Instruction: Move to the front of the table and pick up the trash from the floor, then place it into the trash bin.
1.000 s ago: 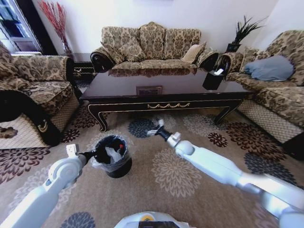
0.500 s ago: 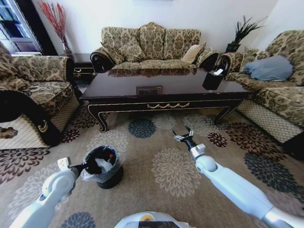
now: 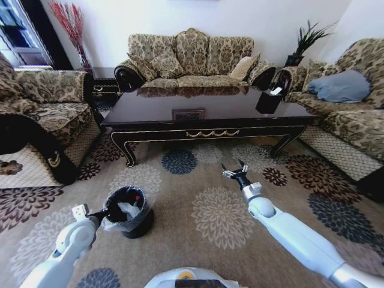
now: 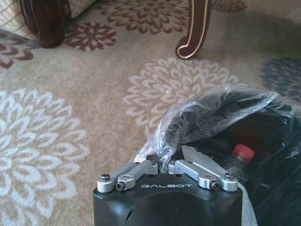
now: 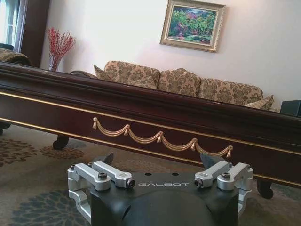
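Left hand [image 4: 165,165] pinching trash bin [image 3: 128,210] liner | right hand [image 5: 158,161] spread | both marked GALBOT | bottle label unreadable

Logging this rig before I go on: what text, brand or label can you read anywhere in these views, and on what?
"GALBOT": on the black body of the left hand, which pinches the trash bin's clear liner.
"GALBOT": on the black body of the right hand, open, facing the table.
Bottle in the bin: no label readable.
Plaque on the tabletop: too small to read.
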`<state>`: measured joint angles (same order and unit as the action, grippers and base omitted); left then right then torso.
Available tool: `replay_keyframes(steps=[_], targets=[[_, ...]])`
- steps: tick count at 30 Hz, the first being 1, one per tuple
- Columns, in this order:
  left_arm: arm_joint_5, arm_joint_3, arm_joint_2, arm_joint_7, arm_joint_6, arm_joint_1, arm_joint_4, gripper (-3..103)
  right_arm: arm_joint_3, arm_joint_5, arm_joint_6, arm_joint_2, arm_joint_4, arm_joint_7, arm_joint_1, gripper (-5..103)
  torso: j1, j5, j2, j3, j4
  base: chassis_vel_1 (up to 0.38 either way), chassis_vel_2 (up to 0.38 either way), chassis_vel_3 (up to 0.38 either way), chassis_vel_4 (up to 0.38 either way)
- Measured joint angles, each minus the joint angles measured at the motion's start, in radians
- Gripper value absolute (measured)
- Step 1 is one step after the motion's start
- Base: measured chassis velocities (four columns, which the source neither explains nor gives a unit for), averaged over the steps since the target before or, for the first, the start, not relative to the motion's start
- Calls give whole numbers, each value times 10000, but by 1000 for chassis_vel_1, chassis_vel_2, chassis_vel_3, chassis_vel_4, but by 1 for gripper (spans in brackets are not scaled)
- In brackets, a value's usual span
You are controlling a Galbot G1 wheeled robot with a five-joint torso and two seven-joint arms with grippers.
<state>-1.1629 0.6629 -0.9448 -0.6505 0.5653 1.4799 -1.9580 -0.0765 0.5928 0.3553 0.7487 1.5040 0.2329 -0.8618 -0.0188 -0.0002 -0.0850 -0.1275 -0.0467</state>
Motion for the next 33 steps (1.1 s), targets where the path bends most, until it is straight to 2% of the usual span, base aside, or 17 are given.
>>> replay_keyframes(steps=[3,4,6,8,10,11,14,16,19,20,22,23,26,29,30,32,33], targets=[[-4,-55,-60,-189,18,-21,95,4,16,1,-11,-49,-26,-3,1,100,0,0,0,0,0,0,0,0,0],[0,-64,-87,-215,31,-1,124,2,16,4,-14,-56,-42,-7,12,100,-1,4,0,-1,2,0,0,0,0],[2,-52,-118,-209,35,46,111,11,17,13,-16,-61,-54,-12,41,100,0,5,0,1,4,0,0,0,0],[3,-41,-125,-203,35,68,90,11,17,18,-15,-61,-59,-12,50,100,0,5,-1,1,4,0,0,0,0],[19,9,-132,-184,35,137,-38,22,6,99,-8,-61,-71,-4,87,100,0,4,0,0,1,0,0,0,0],[19,9,-132,-184,35,137,-38,22,6,99,-8,-61,-71,-4,87,100,0,4,0,0,1,0,0,0,0],[145,142,-68,-164,-44,331,-406,38,-109,430,58,-20,-70,218,186,100,0,2,0,-1,2,0,0,0,0],[185,180,-47,-167,-78,366,-487,38,-125,481,93,-10,-70,252,211,100,0,1,0,-1,2,0,0,0,0],[145,713,157,-323,-181,739,-1370,55,-125,453,323,27,-168,281,357,100,-1,1,3,-1,3,0,0,0,0],[145,713,157,-323,-181,739,-1370,55,-125,453,323,27,-168,281,357,100,-1,1,3,-1,3,0,0,0,0],[-213,1148,338,-709,-148,1037,-2207,66,-86,408,378,28,-231,282,434,100,-1,4,2,-1,3,0,0,0,0],[-213,1148,338,-709,-148,1037,-2207,66,-86,408,378,28,-231,282,434,100,-1,4,2,-1,3,0,0,0,0],[-607,1552,462,-1353,-58,1335,-3029,81,-9,371,418,36,-264,273,465,100,-1,2,2,-1,2,0,0,0,0],[-414,1804,491,-1266,-355,1411,-3283,87,69,372,440,63,-265,265,470,100,-1,2,3,0,3,0,0,0,0],[-29,1973,505,-867,-855,1447,-3329,92,144,399,459,88,-265,263,471,100,-1,2,2,0,3,0,0,0,0],[956,2241,494,347,-2062,1603,-3169,99,303,534,495,105,-266,263,452,100,-2,5,2,-1,0,0,0,0,0],[956,2241,494,347,-2062,1603,-3169,99,303,534,495,105,-266,263,452,100,-2,5,2,-1,0,0,0,0,0]])
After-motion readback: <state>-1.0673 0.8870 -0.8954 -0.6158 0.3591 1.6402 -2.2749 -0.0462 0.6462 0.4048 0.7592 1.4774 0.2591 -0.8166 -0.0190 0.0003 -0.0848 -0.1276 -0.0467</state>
